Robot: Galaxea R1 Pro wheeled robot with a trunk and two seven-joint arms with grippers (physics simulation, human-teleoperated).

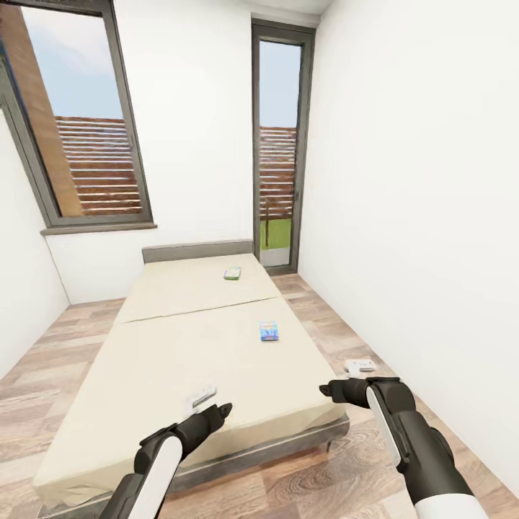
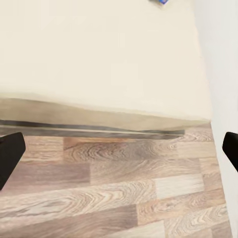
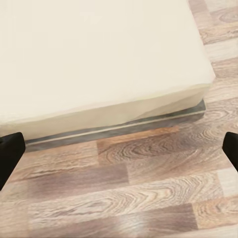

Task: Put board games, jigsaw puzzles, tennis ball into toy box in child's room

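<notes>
The bed (image 1: 180, 346) with its plain beige mattress fills the middle of the head view. Two board games lie on it: a green one (image 1: 232, 273) near the headboard and a blue one (image 1: 269, 331) toward the right side. A corner of the blue one (image 2: 161, 1) also shows in the left wrist view. My left gripper (image 1: 202, 398) hangs open over the mattress near the foot end. My right gripper (image 1: 359, 366) is open over the floor beside the bed's right foot corner. Both hold nothing. The table, the toy box, the jigsaw puzzles and the tennis ball are out of view.
A white wall (image 1: 418, 216) runs close along the right, leaving a narrow strip of wood floor (image 1: 331, 324) beside the bed. A tall dark-framed window (image 1: 280, 144) stands at the far end and a wider window (image 1: 86, 122) at the left. More floor lies left of the bed.
</notes>
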